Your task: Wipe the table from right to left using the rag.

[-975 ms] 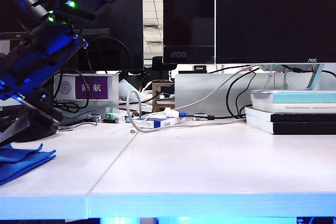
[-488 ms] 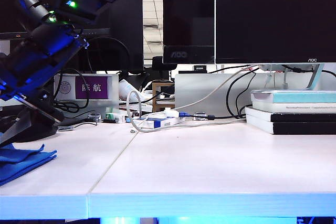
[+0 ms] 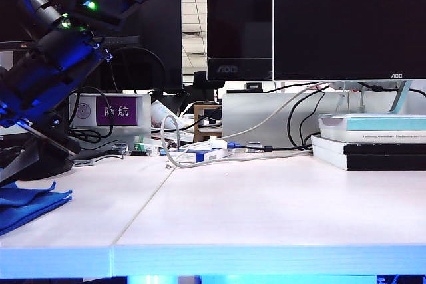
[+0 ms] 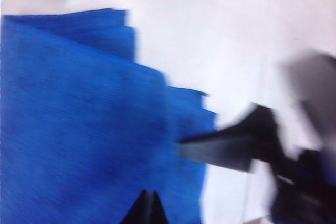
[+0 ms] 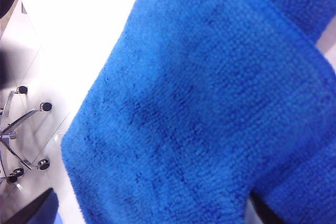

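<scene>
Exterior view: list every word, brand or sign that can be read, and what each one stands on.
"AOC" on the lower bezel of the middle monitor.
"AOC" on the lower bezel of the big right monitor, small.
"陈航" in white on the purple nameplate.
Spine text on the stacked books: too small to read.
Labels on the small boxes behind the table: too blurred.
Wrist views: no text, only the blue rag.

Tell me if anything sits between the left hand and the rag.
Nothing visible does. The left hand hangs right over the rag, fingers shut though blurred, with bare table beside it. The right hand is partly in sight; its camera looks closely at the same rag near the table's edge.
</scene>
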